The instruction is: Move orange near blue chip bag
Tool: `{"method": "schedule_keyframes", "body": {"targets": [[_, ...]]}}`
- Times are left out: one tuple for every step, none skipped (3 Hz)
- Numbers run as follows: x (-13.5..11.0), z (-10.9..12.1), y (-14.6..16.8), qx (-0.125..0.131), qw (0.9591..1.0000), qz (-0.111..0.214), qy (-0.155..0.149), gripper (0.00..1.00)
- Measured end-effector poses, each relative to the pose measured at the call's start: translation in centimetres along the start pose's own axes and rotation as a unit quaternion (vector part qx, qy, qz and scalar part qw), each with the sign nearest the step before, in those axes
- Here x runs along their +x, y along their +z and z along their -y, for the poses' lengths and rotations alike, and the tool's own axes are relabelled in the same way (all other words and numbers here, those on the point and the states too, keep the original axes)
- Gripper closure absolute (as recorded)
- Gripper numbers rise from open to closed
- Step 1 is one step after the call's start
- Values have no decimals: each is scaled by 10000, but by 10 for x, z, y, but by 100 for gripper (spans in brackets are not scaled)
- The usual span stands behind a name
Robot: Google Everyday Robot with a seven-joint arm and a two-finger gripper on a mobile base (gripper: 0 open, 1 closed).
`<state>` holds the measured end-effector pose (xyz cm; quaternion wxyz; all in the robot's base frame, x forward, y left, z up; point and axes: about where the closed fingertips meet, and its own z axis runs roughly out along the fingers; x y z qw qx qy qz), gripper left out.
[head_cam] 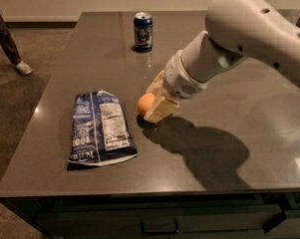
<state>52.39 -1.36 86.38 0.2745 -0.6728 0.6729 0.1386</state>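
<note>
The orange (145,104) is a small pale orange ball at the cream fingers of my gripper (152,103), low over the dark table. The gripper is opening. The blue chip bag (101,128) lies flat on the table just left of the orange, white nutrition panel up, with a narrow gap between them. My white arm reaches in from the upper right and casts a shadow on the table to the right of the orange.
A small dark blue drink can (143,31) stands upright at the back of the grey table (239,153). A person's leg and shoe (12,44) are on the floor to the far left. The table's front edge runs below the bag.
</note>
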Motion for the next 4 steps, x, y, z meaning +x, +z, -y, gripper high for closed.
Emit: {"method": "schedule_keyframes", "body": {"targets": [[-1,0,1,-33,10000,26,-20,35],[0,-1,3,-60,10000,38,-8,13],[1,-2,3,-78,10000,61,5,0],[1,-2,3,-78,10000,61,5,0]]}}
